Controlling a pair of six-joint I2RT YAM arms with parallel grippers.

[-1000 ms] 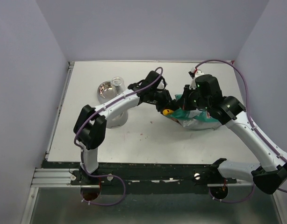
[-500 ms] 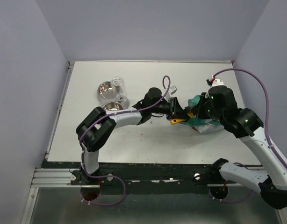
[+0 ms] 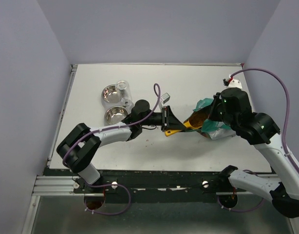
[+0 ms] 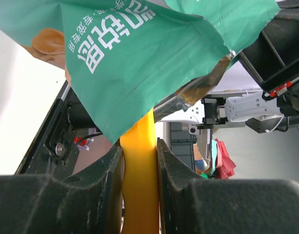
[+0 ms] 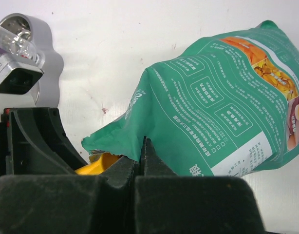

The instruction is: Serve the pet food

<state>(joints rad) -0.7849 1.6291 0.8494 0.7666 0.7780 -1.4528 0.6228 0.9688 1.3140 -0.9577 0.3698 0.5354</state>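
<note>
Scooping: left claw (image 3: pixel 170 125) clamps the scoop (image 4: pixel 138 146) at the mouth of the bag (image 5: pixel 203 107), right claw (image 5: pixel 140 146) pinches its lip; next needs a level carry.

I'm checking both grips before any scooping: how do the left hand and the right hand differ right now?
The left hand clamps the orange scoop by its handle, while the right hand pinches the open edge of the green bag. The left hand's fingers stand apart by the handle's width; the right hand's fingers are pressed together on the thin film. Shared: both are closed on something, and they meet at the bag's mouth.
</note>
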